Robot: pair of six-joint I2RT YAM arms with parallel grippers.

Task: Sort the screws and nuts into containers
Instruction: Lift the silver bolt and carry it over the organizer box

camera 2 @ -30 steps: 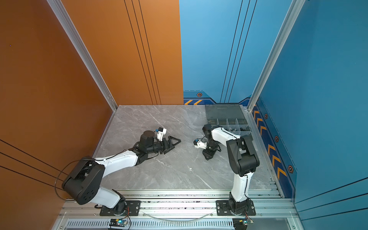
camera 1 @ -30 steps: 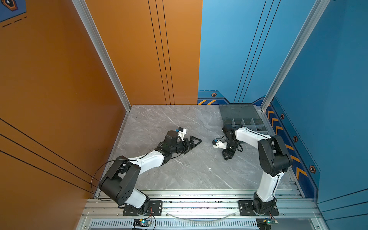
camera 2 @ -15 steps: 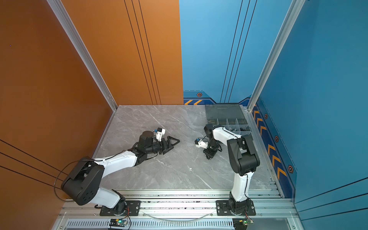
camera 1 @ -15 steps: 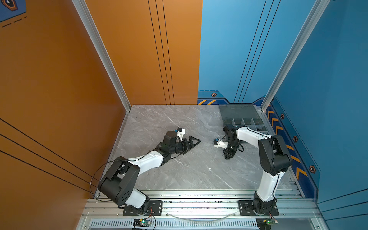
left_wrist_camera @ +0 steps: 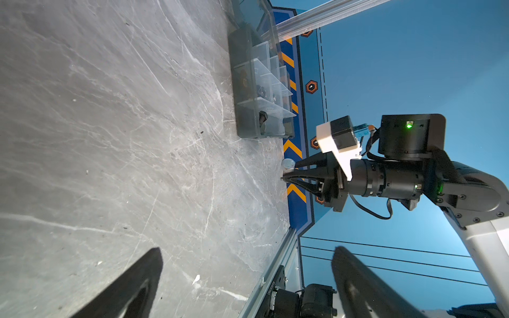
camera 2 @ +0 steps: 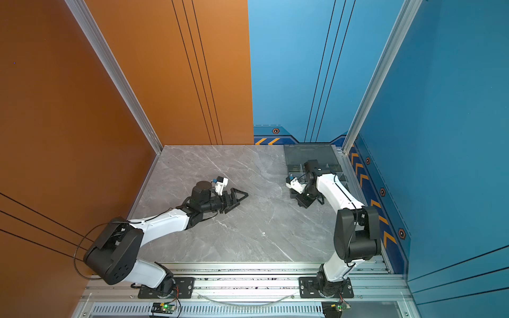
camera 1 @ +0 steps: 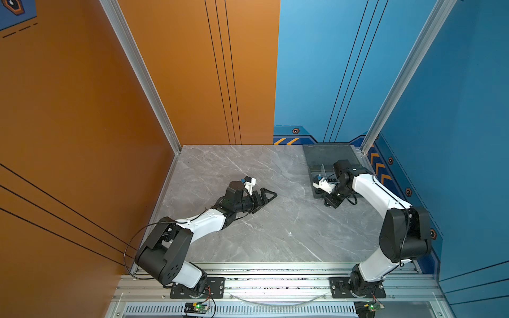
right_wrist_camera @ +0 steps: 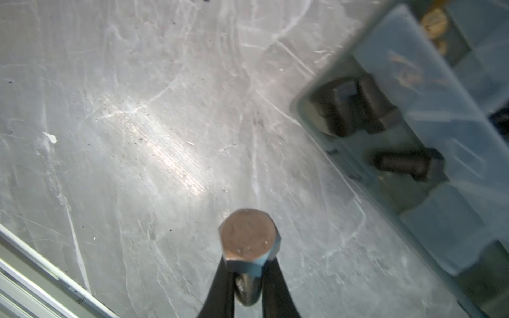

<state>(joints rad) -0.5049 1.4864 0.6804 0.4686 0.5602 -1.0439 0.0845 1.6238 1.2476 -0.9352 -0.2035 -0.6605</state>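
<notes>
My right gripper (right_wrist_camera: pixel 248 272) is shut on the threaded shank of a silver hex-head screw (right_wrist_camera: pixel 249 239), whose head sticks out past the fingertips. It hangs low over the marble table beside the near corner of the smoky grey organizer (camera 1: pixel 327 154); in both top views that gripper (camera 1: pixel 332 202) (camera 2: pixel 304 203) sits right next to the box. Black screws (right_wrist_camera: pixel 349 107) lie in the nearest of the containers (right_wrist_camera: pixel 413 137). My left gripper (left_wrist_camera: pixel 248 250) (camera 1: pixel 265 196) is open and empty, low over the table's middle, with the right gripper (left_wrist_camera: pixel 285 176) and its screw (left_wrist_camera: pixel 288 164) in its view.
The organizer's flat lid lies open against the back wall. Brass-coloured nuts (right_wrist_camera: pixel 433 19) show in a farther compartment. An aluminium rail (camera 1: pixel 275 267) borders the table's front, and the blue wall runs close along the box.
The right gripper's jaws closed on the silver screw, and it has carried it toward the organizer. The left arm has stayed put.
</notes>
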